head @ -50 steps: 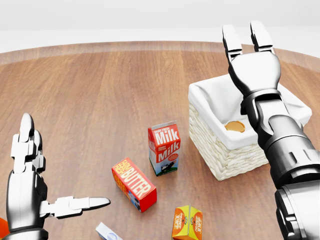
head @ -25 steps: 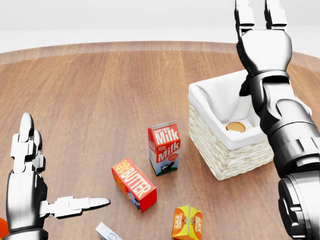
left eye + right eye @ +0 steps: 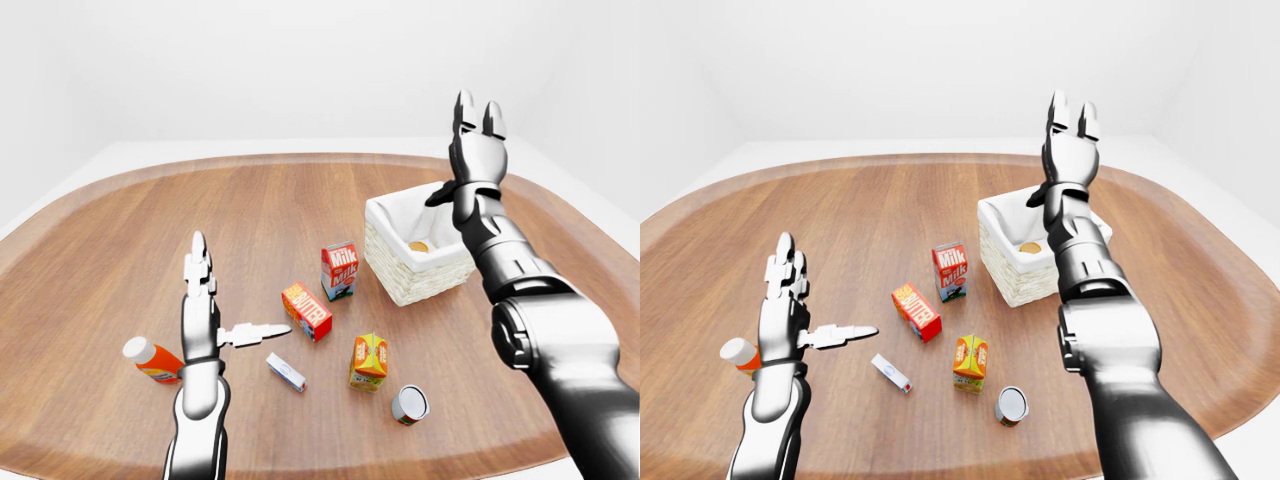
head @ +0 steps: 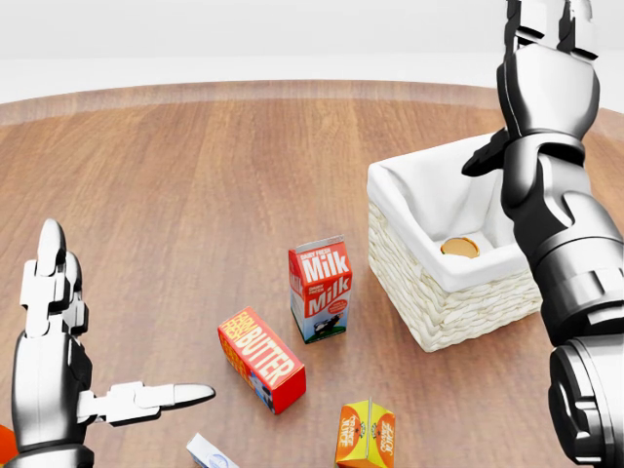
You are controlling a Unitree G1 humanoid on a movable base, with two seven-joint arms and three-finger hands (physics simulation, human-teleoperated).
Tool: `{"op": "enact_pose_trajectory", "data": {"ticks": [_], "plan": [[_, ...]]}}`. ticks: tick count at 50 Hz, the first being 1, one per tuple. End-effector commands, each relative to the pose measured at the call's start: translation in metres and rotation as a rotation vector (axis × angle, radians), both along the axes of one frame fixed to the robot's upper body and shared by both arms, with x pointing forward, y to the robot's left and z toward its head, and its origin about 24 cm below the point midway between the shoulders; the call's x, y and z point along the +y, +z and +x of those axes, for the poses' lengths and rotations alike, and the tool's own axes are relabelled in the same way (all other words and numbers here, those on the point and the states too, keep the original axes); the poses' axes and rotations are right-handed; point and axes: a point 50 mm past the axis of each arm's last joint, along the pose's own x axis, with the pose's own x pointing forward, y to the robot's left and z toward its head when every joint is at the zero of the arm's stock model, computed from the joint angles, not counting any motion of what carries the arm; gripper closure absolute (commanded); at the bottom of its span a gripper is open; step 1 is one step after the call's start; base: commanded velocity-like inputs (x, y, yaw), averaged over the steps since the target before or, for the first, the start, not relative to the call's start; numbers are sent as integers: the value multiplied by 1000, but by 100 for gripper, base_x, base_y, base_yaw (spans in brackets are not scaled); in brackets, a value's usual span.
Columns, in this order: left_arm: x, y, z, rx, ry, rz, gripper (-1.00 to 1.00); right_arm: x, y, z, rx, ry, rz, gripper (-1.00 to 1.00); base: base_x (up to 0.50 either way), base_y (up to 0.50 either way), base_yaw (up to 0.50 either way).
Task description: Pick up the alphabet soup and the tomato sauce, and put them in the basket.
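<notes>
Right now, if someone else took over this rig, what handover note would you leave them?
Left hand: open, empty, held up over the table's left part in the left-eye view.
Right hand: open, empty, raised above the basket.
One can already lies inside the basket; only its round end shows, so I cannot tell which of the two it is.
The other can stands upright near the table's lower edge, right of the orange carton.
Done: one can in. Left: pick up the standing can and drop it in the basket. Milk carton and butter box stay put.
</notes>
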Motion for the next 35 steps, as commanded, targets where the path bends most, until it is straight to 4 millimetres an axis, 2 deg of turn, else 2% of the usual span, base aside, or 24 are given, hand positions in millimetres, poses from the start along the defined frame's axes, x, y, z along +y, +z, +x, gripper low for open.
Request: {"op": "enact_pose_trajectory", "data": {"ticks": [1,9,20,28,35], "plan": [[1,1,1,-6,6,-5,-100,-3,-1,-1,-19,-4,98,-100,0,0,0],[1,4,0,-17,5,-5,-100,-2,-2,-1,-33,1,157,-100,0,0,0],[1,1,1,-5,6,-4,-100,0,-16,-1,28,40,380,-100,0,0,0],[1,0,1,0,5,-3,-100,-1,-33,-4,61,41,442,-100,0,0,0],[0,0,0,0,4,0,-100,1,-38,-5,67,62,489,-100,0,0,0]]}}
